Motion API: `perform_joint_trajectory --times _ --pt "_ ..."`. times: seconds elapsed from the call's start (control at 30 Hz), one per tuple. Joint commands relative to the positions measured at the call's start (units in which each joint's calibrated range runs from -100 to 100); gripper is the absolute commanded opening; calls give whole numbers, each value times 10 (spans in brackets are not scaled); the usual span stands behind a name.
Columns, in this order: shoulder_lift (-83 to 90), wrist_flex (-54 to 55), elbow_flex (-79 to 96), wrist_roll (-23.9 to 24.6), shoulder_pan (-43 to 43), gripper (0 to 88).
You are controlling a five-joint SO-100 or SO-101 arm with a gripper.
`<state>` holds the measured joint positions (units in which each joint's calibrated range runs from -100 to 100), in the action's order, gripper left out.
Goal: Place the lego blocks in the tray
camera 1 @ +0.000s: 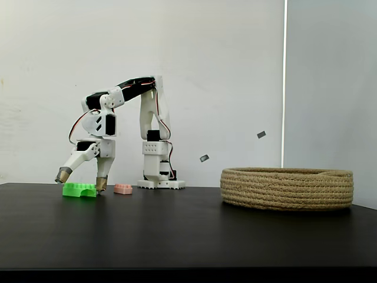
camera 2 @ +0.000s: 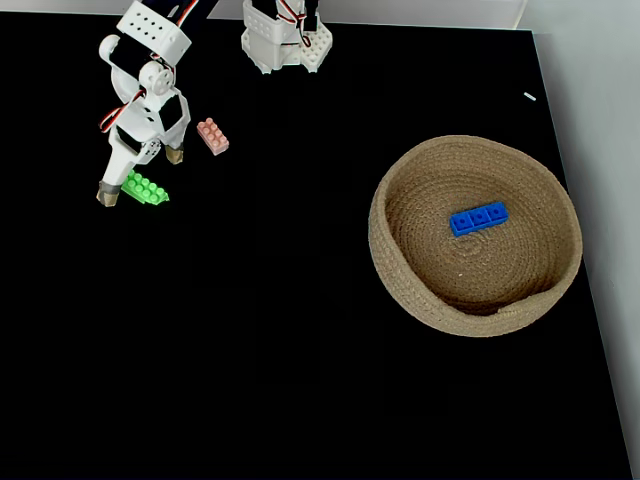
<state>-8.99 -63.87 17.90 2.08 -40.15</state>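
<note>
The green brick (camera 1: pixel 79 189) (camera 2: pixel 145 188) lies on the black tabletop (camera 1: pixel 188 230) (camera 2: pixel 300 350) directly between the fingers of the end effector (camera 1: pixel 82 180) (camera 2: pixel 140 175). The fingers stand wide apart, one tip on each side of the brick; in a fixed view from the side one brown tip seems to touch the brick's right end while the other tip hangs just off its left end, slightly raised. The brick is bright green, glossy plastic, studded on top, with an arched cut-out along its lower edge.

Just beside the end effector, on the side toward the arm's base (camera 1: pixel 160 184) (camera 2: pixel 285 45), sits the pink brick (camera 1: pixel 123 188) (camera 2: pixel 212 136), smaller, pale and studded, flat on the tabletop and apart from the green one.

Well apart from the end effector, across the tabletop to the right in both fixed views, stands the tray (camera 1: pixel 287 188) (camera 2: pixel 400 270), a wide, shallow round basket of coiled tan rope with a rough, ridged wall. The blue brick (camera 2: pixel 478 218) lies inside it, near the middle of its floor, long and narrow with a row of studs.

The arm is white plastic with black servo blocks and thin red and yellow wires, bent over from its base against a white wall (camera 1: pixel 59 59).
</note>
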Motion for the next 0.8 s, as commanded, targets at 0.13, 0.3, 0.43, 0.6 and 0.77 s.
perform_joint_trajectory --times 0.13,0.3,0.43,0.6,0.77 --pt "0 43 -10 -30 -2 197" --pt "-5 50 3 -44 0 61" --pt "0 43 8 -37 15 2" --pt "43 -116 -51 -13 84 2" --pt "151 -188 -56 70 260 3"
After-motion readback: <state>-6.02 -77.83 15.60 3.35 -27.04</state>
